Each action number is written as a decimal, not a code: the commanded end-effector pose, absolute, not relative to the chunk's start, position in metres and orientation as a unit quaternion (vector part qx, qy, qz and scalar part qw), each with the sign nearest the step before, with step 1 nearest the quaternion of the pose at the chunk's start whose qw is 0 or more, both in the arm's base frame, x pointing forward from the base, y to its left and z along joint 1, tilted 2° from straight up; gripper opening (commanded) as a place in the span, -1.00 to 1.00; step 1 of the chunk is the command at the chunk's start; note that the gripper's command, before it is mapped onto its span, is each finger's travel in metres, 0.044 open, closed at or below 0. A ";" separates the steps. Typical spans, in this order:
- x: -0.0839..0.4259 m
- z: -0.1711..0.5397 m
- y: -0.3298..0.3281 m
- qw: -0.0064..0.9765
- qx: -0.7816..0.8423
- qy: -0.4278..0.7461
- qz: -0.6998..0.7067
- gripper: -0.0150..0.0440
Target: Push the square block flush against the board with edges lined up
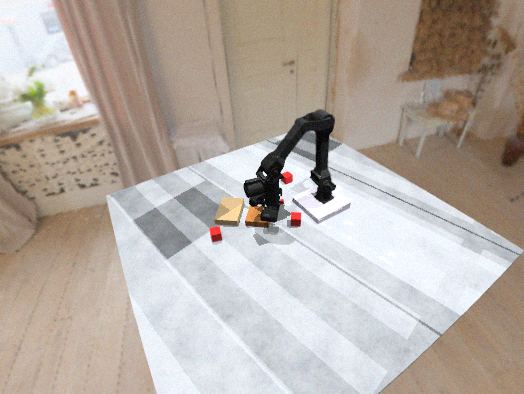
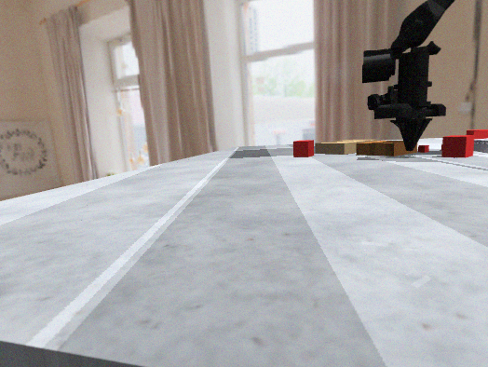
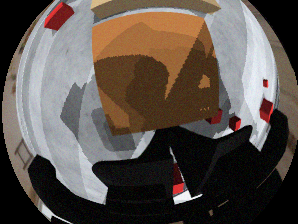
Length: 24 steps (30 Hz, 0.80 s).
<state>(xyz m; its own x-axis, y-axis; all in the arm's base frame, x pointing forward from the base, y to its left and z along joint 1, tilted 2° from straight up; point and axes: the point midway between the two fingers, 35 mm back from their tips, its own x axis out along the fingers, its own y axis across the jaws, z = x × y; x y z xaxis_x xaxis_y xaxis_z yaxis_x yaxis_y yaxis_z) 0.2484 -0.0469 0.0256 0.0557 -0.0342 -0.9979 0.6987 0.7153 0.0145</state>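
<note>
The square block (image 1: 254,216) (image 2: 379,149) (image 3: 150,40) is orange-brown and lies flat, partly in the arm's shadow. The board (image 1: 229,212) (image 2: 335,148) (image 3: 155,6) is pale tan and lies flat beyond it in the wrist view, mostly cut off there. A narrow strip of table shows between their facing sides, so they are apart. Those sides look nearly parallel. Whether any edges are even is hard to tell. My gripper (image 1: 270,219) (image 2: 410,149) (image 3: 164,125) is shut and empty, its tips low at the block's side away from the board. Contact is hard to tell.
Red cubes lie around the parts: one (image 1: 215,234) (image 2: 304,148) (image 3: 59,16) near the board, another (image 1: 296,219) (image 2: 457,146) between the block and the arm's white base slab (image 1: 306,204). Another red cube (image 1: 286,177) lies behind the arm.
</note>
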 end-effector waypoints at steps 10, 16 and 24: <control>0.261 0.025 -0.061 0.675 0.261 0.634 -0.272 -0.49; 0.262 0.025 -0.062 0.675 0.261 0.634 -0.272 -0.49; 0.254 0.024 -0.053 0.675 0.261 0.634 -0.271 -0.49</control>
